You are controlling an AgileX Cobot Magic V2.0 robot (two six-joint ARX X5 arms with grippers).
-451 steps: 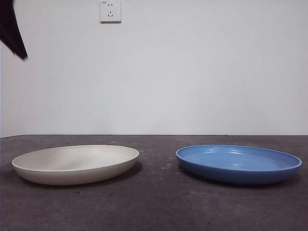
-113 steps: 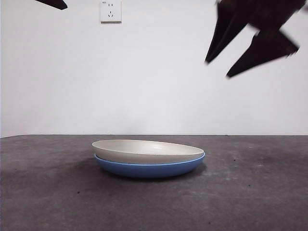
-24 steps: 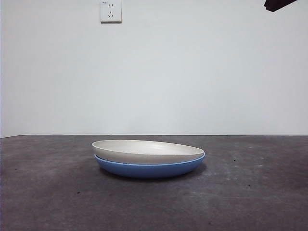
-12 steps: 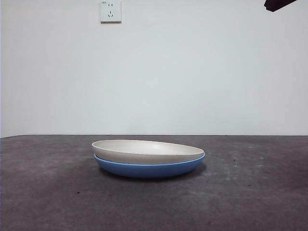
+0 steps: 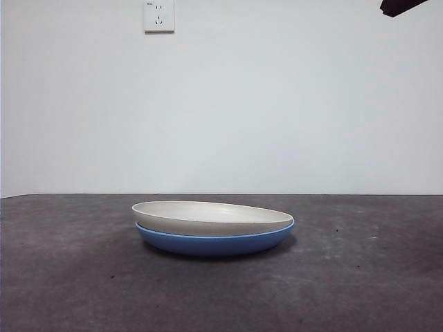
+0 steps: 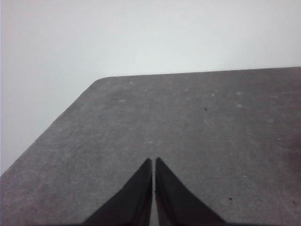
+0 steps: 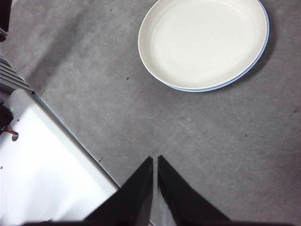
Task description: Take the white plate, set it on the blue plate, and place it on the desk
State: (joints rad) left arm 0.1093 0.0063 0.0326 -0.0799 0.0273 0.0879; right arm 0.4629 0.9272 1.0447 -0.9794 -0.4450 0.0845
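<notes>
Stacked plates on the desk (image 5: pixel 69 290), both arms withdrawn.
White plate (image 5: pixel 211 217) sits nested on blue plate (image 5: pixel 214 243), unmoved lately; left hand (image 6: pixel 154 162) and right hand (image 7: pixel 154 160) pinched closed, empty, well apart from it, so stacking looks finished.

At the start the white plate (image 5: pixel 208 216) and the blue plate (image 5: pixel 214 243) lay well apart on the desk (image 5: pixel 374 277); they ended stacked mid-table, white nested on blue. The dark arm that hung over them withdrew, leaving only a black tip (image 5: pixel 400 6) at a top corner.
</notes>
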